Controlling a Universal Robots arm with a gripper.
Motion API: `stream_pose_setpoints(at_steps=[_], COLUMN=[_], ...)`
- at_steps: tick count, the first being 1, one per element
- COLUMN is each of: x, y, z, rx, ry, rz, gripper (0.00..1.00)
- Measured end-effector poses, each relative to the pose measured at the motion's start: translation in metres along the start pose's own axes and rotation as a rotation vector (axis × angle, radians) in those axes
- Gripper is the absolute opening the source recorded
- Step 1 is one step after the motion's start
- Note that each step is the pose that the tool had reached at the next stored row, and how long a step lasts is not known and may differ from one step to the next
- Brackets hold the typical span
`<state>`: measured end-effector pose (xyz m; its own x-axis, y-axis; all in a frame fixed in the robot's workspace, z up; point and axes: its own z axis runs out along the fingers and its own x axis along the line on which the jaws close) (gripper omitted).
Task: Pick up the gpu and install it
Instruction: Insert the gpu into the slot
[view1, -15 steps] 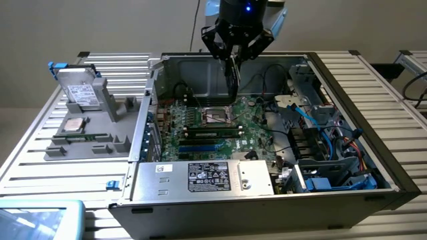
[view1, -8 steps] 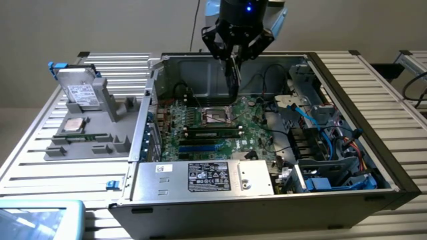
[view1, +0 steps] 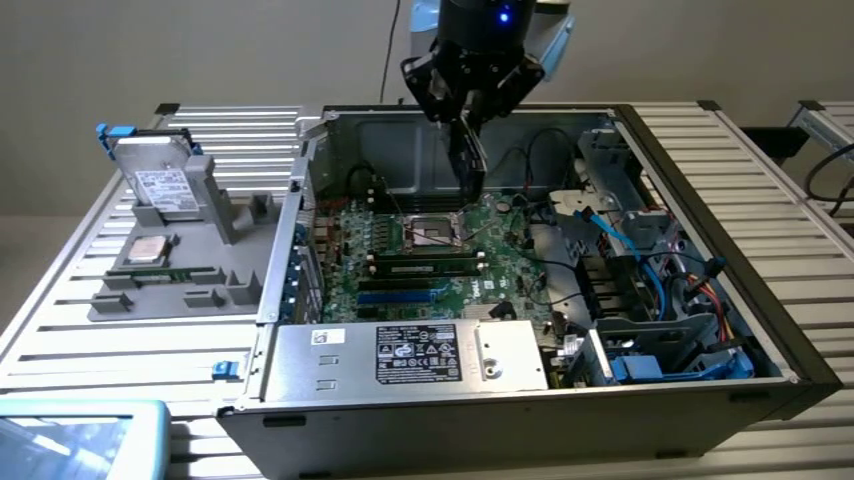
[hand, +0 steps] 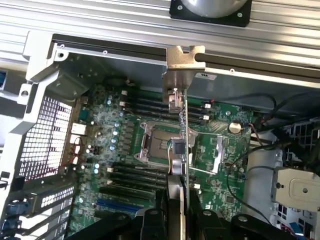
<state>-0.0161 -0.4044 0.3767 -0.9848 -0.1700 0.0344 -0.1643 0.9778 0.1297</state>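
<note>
My gripper (view1: 467, 118) is shut on the gpu (view1: 470, 165), a thin dark card that hangs upright and edge-on below the fingers. The card is inside the open computer case (view1: 754, 280), above the green motherboard (view1: 441, 275) and close to the processor socket (view1: 434, 232). In the wrist view the gpu (hand: 183, 145) runs as a narrow edge from my gripper (hand: 181, 217) out to its silver bracket (hand: 181, 70), which reaches toward the case's wall. The card is above the motherboard (hand: 125, 150) and I cannot tell whether it touches a slot.
A grey holder (view1: 200, 290) on the exterior view's left carries a silver hard drive (view1: 163, 185) and a narrow green memory stick (view1: 167, 272). The power supply (view1: 400, 355) fills the left part of the case's near side. Blue and black cables (view1: 641, 265) crowd its right side.
</note>
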Motion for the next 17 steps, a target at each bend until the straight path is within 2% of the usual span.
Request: stream_pose_setpoints(at_steps=[13,17], x=[0.0000,0.0000], y=[0.0000,0.0000], z=[0.0001,0.0002], rx=[0.0078,0.0075], ry=[0.0306,0.0393], rz=[-0.235,-0.307], gripper=[0.28,0.28])
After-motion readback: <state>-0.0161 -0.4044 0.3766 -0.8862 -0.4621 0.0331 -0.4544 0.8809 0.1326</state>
